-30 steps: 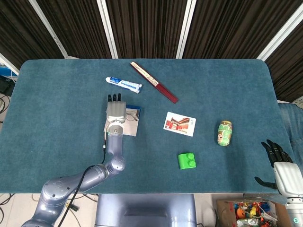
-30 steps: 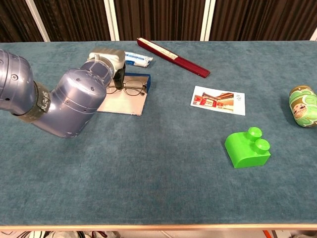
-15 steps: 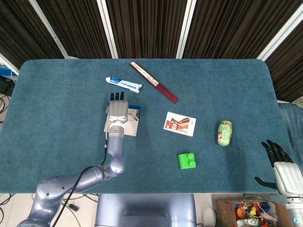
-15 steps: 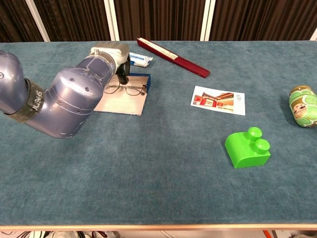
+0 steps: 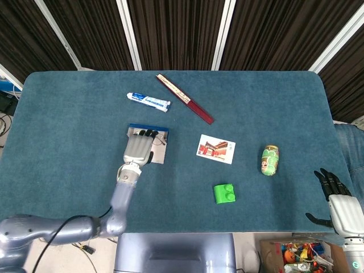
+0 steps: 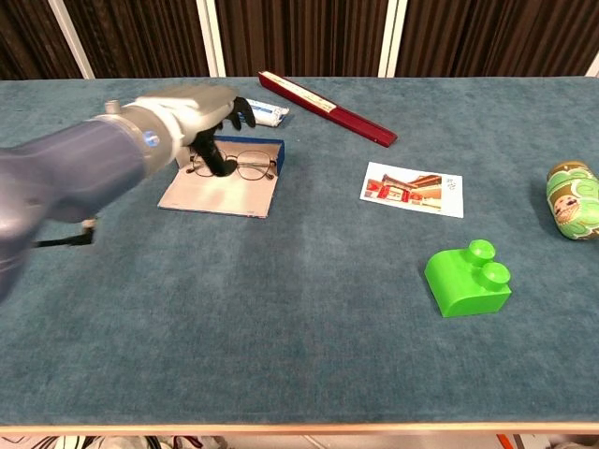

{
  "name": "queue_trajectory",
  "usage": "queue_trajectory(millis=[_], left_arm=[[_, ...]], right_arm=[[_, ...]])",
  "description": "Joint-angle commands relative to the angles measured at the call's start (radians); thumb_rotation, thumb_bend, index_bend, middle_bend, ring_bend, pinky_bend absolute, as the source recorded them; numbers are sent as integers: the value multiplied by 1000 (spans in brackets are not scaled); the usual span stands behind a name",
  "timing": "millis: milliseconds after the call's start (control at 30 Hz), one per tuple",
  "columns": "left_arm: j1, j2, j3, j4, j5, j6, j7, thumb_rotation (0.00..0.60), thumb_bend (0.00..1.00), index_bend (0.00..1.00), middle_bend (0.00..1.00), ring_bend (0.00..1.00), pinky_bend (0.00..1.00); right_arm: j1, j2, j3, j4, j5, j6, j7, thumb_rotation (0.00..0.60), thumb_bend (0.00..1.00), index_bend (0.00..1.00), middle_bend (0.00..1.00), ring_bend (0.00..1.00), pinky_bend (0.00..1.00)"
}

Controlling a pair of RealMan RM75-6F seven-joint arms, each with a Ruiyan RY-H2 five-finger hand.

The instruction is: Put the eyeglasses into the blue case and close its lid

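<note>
Left hand hovering over the open blue case, left of centre on the desk.

We are seeing the left hand [image 6: 192, 112] reaching over the blue case [image 6: 225, 189], its dark fingers [image 6: 213, 157] dipping toward the eyeglasses [image 6: 239, 168]; we cannot tell whether they are pinching them. The eyeglasses are lying in the case by its blue far wall. The right hand [image 5: 339, 203] is waiting at the lower right, fingers spread, holding nothing. A toothpaste tube [image 5: 148, 101] is lying just above the case.

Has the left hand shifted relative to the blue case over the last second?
Yes. In the head view the left hand has drawn back toward the robot; its fingertips now sit inside the blue case rear wall, not past it toward the toothpaste tube.
</note>
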Motion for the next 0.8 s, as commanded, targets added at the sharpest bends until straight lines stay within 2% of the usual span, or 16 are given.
queue_trajectory(millis=[33,133,300,800], left_arm=[[101,136,63,-176,-3,-45,-109,600,450,12,385,356,487],[117,165,84,-186,7,-65,-134,600,455,0,475,446,527],[127,162,94,-148,6,-83,-180,600,457,0,559,502,575],[95,95,82,-16,-23,-114,-218,600,475,0,586,529,585]], right_arm=[[0,0,0,-1,0,1,0,600,118,0,0,30,177],[-1,0,0,-2,3,-1,2,600,118,0,0,30,178],[0,2,1,-5,7,-5,6,600,118,0,0,30,177],[1,6,2,-9,15,-12,10,600,120,0,0,30,177]])
